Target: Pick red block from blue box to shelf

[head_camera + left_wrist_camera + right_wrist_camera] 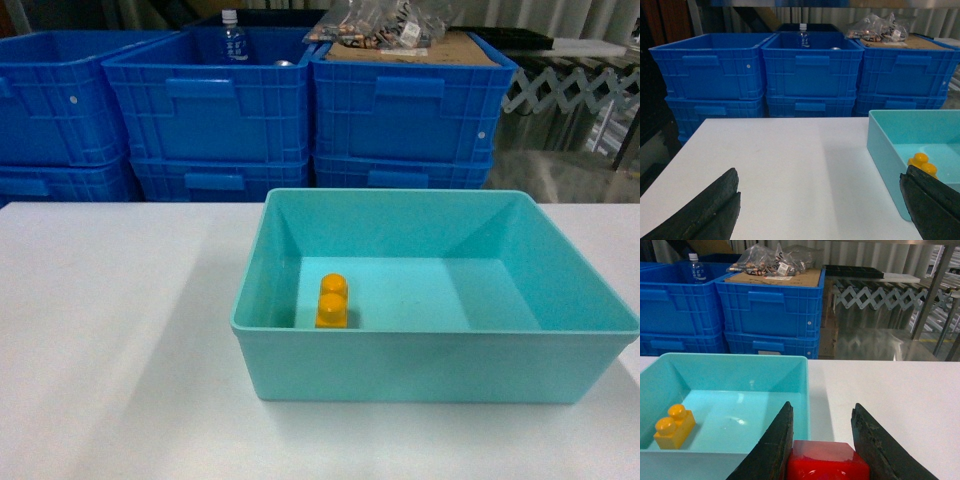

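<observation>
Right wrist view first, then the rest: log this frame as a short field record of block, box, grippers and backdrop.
red block: between the right gripper fingers, outside the tub, over the white table
blue box: on the table, holds only the orange-yellow brick, near its left wall
left gripper: open, empty, over the table left of the box
blue crates: stacked behind the table; one holds a bottle, one carries cardboard and bagged parts
shelf: steel uprights at right, no block on it
</observation>
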Controlling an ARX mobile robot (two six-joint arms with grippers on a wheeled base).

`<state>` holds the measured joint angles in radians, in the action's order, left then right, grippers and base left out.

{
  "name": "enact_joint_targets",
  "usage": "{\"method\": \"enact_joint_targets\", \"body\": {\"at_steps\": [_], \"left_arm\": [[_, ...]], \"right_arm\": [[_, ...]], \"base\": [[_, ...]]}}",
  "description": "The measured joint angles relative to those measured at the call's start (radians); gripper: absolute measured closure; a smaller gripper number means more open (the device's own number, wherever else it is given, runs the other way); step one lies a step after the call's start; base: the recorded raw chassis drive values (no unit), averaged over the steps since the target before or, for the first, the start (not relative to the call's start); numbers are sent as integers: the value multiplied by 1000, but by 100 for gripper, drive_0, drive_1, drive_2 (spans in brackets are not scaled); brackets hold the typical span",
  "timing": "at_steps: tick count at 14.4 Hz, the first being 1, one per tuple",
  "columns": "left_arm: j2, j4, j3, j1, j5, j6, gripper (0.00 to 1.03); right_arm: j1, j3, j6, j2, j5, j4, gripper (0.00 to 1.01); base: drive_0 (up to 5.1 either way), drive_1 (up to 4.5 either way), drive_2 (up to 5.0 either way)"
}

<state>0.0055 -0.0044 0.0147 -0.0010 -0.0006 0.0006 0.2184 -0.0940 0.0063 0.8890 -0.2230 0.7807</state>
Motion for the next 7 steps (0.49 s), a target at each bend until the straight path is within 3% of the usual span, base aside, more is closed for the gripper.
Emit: {"method": "enact_joint_targets", "body": {"at_steps": [2,7], "left_arm": [[0,0,0,0,0,0,5],[0,0,0,0,0,0,5]], "right_arm": [[-40,48,0,-39,40,42,72],[-101,80,0,-202,101,-113,72]], "base": [[0,0,0],[0,0,0]]}}
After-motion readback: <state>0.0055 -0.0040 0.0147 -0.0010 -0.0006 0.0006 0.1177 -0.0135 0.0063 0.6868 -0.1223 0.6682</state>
